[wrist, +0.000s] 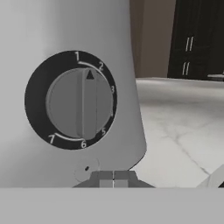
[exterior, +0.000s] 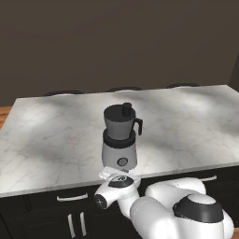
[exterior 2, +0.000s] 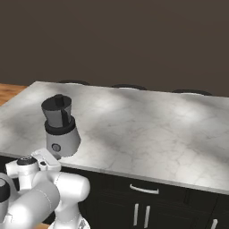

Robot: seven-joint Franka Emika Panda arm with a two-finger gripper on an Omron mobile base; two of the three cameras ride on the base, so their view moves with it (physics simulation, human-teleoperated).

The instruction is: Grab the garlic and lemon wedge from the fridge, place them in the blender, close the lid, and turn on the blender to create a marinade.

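I am looking at a dark-walled kitchen with one white marble island counter (exterior: pixel 51 135) filling the middle of both base views. Black cabinet fronts (exterior 2: pixel 147 210) are running beneath it; in the right base view I am counting one horizontal drawer handle (exterior 2: pixel 144 189) and two vertical door handles below it. Three dark chair backs (exterior: pixel 125 88) are showing just above the counter's far edge.

One blender (exterior: pixel 120 154) is standing upright on the counter, near the front edge. Its light grey base is carrying one round front knob (wrist: pixel 81 104), and one black collar is sitting between the base and the dark grey tapered jar. One side handle is projecting from the jar toward the right in the left base view. One black lid (exterior: pixel 119 112) is sitting on the jar's top, with one short off-centre knob rising from it.

In the hand view, the knob's dial is showing numerals from 1 to 7 around a black ring, and the knob's triangular pointer is sitting between 1 and 2.

One gripper (wrist: pixel 113 177) is sitting just in front of the blender base, below the knob. Its two fingertips are pressed together with nothing between them. I cannot tell whether the tips are touching the base. The white arm is reaching up from below the counter edge toward the blender in both base views.
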